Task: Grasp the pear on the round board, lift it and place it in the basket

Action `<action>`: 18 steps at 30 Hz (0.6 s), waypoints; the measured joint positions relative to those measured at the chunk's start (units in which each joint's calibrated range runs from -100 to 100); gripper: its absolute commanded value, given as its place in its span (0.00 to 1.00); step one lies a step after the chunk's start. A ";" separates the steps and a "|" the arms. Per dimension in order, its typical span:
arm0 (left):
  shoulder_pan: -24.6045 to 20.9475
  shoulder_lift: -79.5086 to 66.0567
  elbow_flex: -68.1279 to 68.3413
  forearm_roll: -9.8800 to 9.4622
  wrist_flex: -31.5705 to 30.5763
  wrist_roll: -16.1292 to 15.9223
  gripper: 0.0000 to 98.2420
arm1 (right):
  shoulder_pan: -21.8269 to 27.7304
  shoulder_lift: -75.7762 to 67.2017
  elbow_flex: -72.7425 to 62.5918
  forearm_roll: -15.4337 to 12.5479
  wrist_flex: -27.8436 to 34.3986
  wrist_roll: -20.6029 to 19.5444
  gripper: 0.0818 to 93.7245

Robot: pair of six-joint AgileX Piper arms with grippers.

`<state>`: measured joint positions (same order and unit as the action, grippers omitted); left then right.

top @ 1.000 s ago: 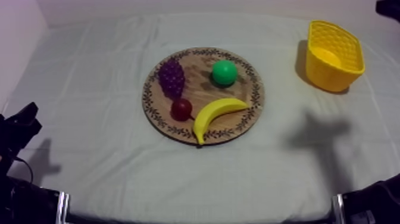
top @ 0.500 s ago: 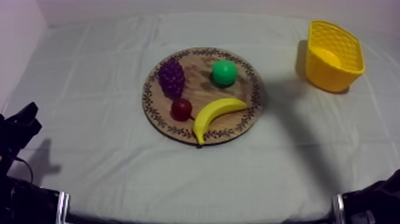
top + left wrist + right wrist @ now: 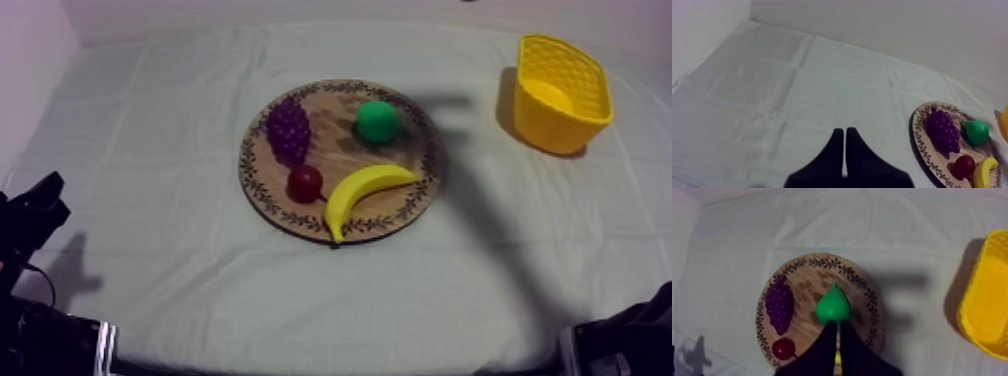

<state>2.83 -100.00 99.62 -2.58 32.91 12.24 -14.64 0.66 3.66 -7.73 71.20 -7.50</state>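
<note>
The green pear lies on the far right part of the round wooden board, beside the grapes, a small red fruit and the banana. The yellow basket stands at the far right of the table. In the right wrist view my right gripper hangs above the board, its shut fingers forming a narrow wedge whose tips end at the near side of the pear, with the basket off to one side. My left gripper is shut on nothing, low over bare cloth.
The left arm's gripper rests at the table's lower left; part of the right arm sits at the lower right. A long arm shadow runs across the cloth between board and basket. From the left wrist, the board lies beyond open cloth.
The right arm's shadow has swept left across the cloth onto the board's right side. The dark arm part at the top right corner has left the view. No fruit has moved.
</note>
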 measured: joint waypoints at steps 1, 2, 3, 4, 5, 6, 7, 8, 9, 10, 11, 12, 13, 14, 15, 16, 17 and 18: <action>0.00 0.00 0.00 0.00 0.00 0.00 0.00 | -0.28 0.78 0.27 0.06 -0.43 -0.38 0.00; 0.00 0.00 0.00 0.00 0.00 0.00 0.00 | -0.55 1.79 0.62 0.20 -0.65 -0.89 0.00; 0.00 0.00 0.00 0.00 0.00 0.00 0.00 | -0.79 2.71 0.90 0.26 -0.85 -1.31 0.01; 0.00 0.00 0.00 0.00 0.00 0.00 0.00 | -0.95 3.60 1.06 0.35 -1.03 -1.67 0.02; 0.00 0.00 0.00 0.00 0.00 0.00 0.00 | -1.17 4.39 1.21 0.37 -1.24 -2.04 0.04; 0.00 0.00 0.00 0.00 0.00 0.00 0.00 | -1.39 5.18 1.36 0.47 -1.78 -2.34 0.06; 0.00 0.00 0.00 0.00 0.00 0.00 0.00 | -1.54 5.98 1.36 0.47 -1.97 -2.66 0.10; 0.00 0.00 0.00 0.00 0.00 0.00 0.00 | -1.62 6.60 1.30 0.47 -2.18 -2.83 0.14; 0.00 0.00 0.00 0.00 0.00 0.00 0.00 | -1.71 7.40 1.24 0.47 -2.24 -3.04 0.20; 0.00 0.00 0.00 0.00 0.00 0.00 0.00 | -1.71 8.13 1.23 0.47 -2.38 -3.27 0.26; 0.00 0.00 0.00 0.00 0.00 0.00 0.00 | -1.71 8.62 1.23 0.47 -2.75 -3.39 0.33; 0.00 0.00 0.00 0.00 0.00 0.00 0.00 | -1.71 9.20 1.42 0.47 -3.32 -3.47 0.41; 0.00 0.00 0.00 0.00 0.00 0.00 0.00 | -1.71 9.60 1.51 0.41 -3.69 -3.55 0.49; 0.00 0.00 0.00 0.00 0.00 0.00 0.00 | -1.71 9.90 1.57 0.41 -3.72 -3.64 0.57; 0.00 0.00 0.00 0.00 0.00 0.00 0.00 | -1.71 10.20 1.71 0.26 -3.85 -3.77 0.64; 0.00 0.00 0.00 0.00 0.00 0.00 0.00 | -1.75 10.44 1.71 0.23 -3.85 -4.01 0.71; 0.00 0.00 0.00 0.00 0.00 0.00 0.00 | -1.75 10.75 1.71 0.23 -3.76 -4.16 0.78; 0.00 0.00 0.00 0.00 0.00 0.00 0.00 | -1.79 11.07 1.36 0.14 -3.69 -4.22 0.83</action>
<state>2.83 -100.00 99.62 -2.58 32.91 12.24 -16.44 11.72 5.03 -7.59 67.51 -11.72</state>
